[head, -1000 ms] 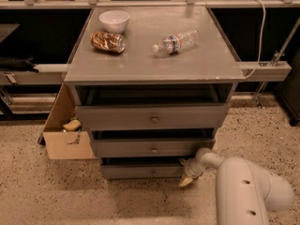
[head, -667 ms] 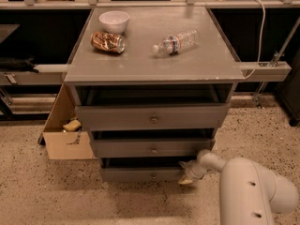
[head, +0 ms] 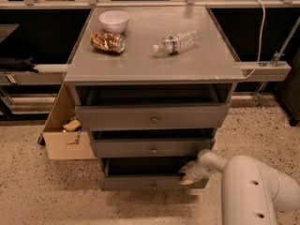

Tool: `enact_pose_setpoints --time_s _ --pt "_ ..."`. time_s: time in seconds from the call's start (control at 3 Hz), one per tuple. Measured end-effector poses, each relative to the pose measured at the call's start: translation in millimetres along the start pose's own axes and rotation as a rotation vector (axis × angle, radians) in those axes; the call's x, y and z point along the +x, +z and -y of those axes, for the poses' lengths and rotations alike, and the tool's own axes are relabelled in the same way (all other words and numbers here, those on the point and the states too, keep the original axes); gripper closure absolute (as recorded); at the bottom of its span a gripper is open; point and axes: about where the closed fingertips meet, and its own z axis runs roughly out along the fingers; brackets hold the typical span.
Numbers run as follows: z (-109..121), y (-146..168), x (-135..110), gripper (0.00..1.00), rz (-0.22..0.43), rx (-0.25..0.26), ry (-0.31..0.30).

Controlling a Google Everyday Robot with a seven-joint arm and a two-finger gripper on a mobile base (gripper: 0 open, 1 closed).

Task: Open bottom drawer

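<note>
The bottom drawer (head: 140, 182) is the lowest of three grey cabinet drawers, with a slim flat front and a small knob (head: 154, 185). It stands pulled out a little, showing its dark inside. My gripper (head: 187, 176) is at the right end of the drawer's front, at its top edge, on my white arm (head: 248, 186) coming from the lower right. The middle drawer (head: 152, 148) and the top drawer (head: 152, 117) above it also stand slightly out.
On the cabinet top (head: 140, 67) lie a white bowl (head: 114, 20), a brown crushed can (head: 108, 41) and a clear water bottle (head: 174, 42). A cardboard box (head: 65, 130) stands at the cabinet's left. A rail with a cable (head: 265, 69) is at the right. Speckled floor lies in front.
The view has not changed. My gripper stays at the right end of the bottom drawer's front, and the drawer shows a little more of its dark inside.
</note>
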Motion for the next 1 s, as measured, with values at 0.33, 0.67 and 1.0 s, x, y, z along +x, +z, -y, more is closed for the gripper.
enact_pose_setpoints --time_s 0.33,0.67,1.0 --pt "-15.9 -3.3 -6.0 0.98 0.025 -0.018 0.006" --pt "-15.9 -3.3 -6.0 0.74 0.025 -0.018 0.006" --pt "-15.9 -3.3 -6.0 0.52 0.025 -0.018 0.006"
